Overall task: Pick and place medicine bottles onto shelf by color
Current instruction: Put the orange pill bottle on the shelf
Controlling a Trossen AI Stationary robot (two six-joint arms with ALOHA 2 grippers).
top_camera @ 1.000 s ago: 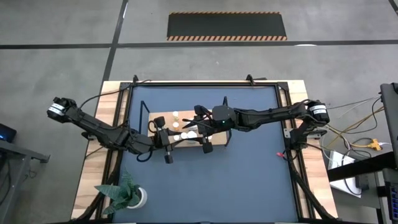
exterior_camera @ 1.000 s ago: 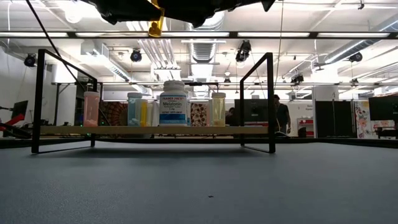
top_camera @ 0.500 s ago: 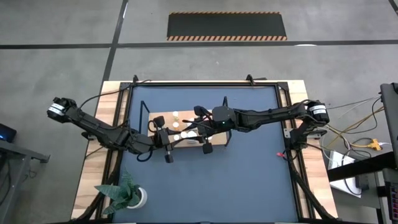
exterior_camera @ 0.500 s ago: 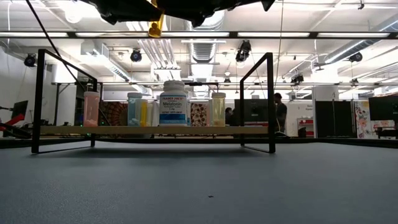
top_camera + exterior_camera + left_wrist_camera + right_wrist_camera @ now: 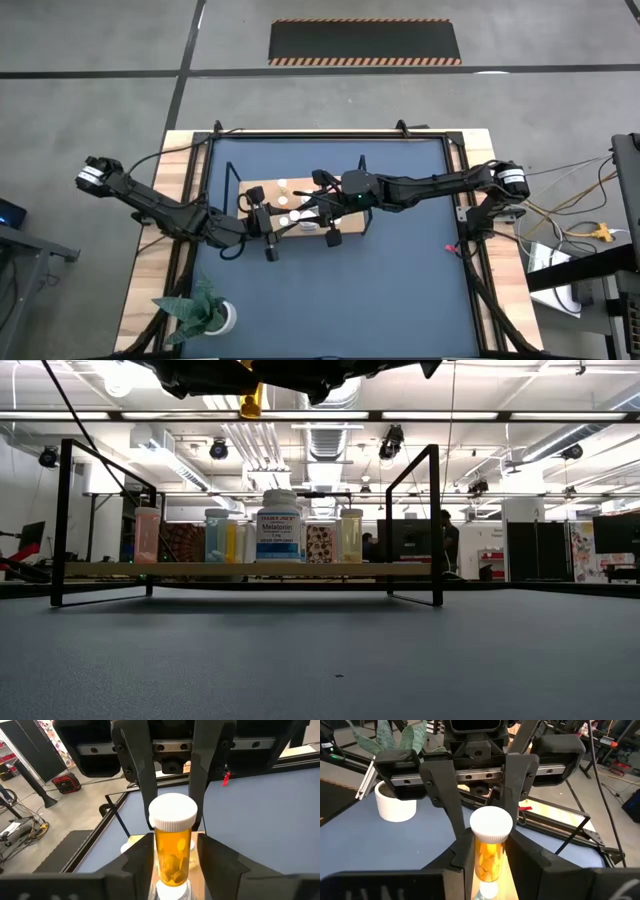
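Two tools (image 5: 297, 215) around one amber bottle (image 5: 172, 845)

Over the shelf (image 5: 295, 214), the right gripper (image 5: 487, 851) narrows its jaws onto the orange pill bottle (image 5: 490, 844) between them, while the left gripper (image 5: 172, 849) spreads its jaws a little wider about that bottle.

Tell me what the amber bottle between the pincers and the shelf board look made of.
Amber bottle: likely clear orange plastic, since pills show through, with a ribbed, matte white cap, probably plastic. Shelf board: light-brown, matte, wood by its look; the grain is too small to confirm.
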